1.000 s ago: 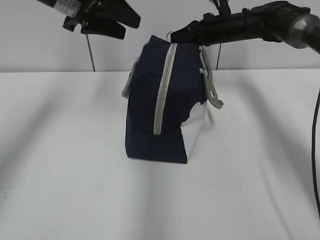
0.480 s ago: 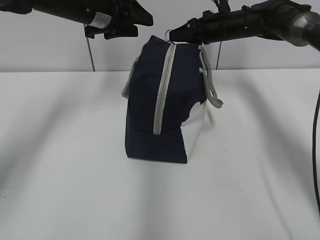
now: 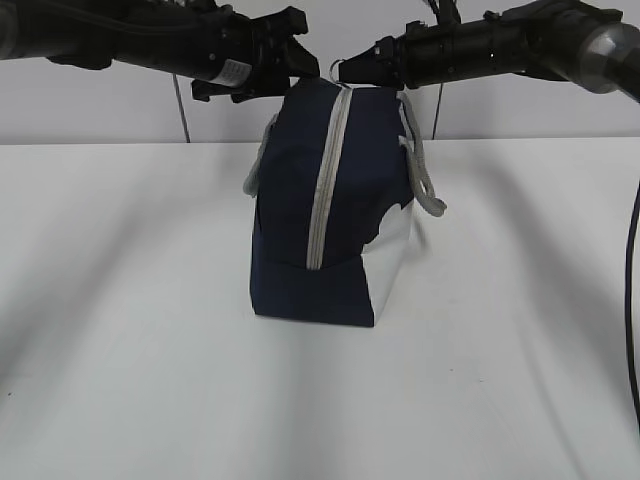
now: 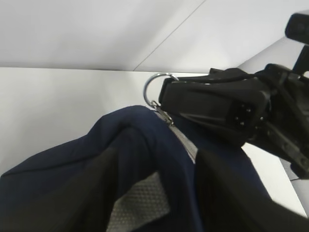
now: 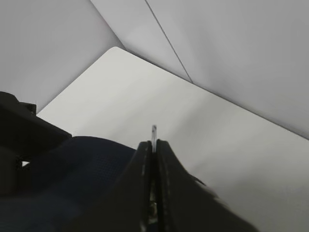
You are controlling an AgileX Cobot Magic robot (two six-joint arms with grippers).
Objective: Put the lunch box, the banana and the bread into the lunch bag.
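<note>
The navy lunch bag (image 3: 290, 200) stands upright on the white table, its grey zipper (image 3: 325, 180) shut down the near end. My right gripper (image 3: 348, 70) is shut on the zipper's ring pull (image 5: 153, 129) at the bag's top. The ring (image 4: 146, 89) and that gripper (image 4: 207, 104) also show in the left wrist view. My left gripper (image 3: 300, 55) is at the bag's top left, open, its jaws straddling a fold of the navy fabric (image 4: 140, 140). The lunch box, banana and bread are out of view.
The white table (image 3: 120, 320) spreads round the bag, with a pale wall behind. The bag's grey handles (image 3: 425, 175) hang on its left and right sides. A black cable (image 3: 632, 300) runs down the right edge.
My left arm has come in from the upper left, rightward and down, until its open jaws reach the bag's top. The right gripper has stayed still, holding the ring pull.
</note>
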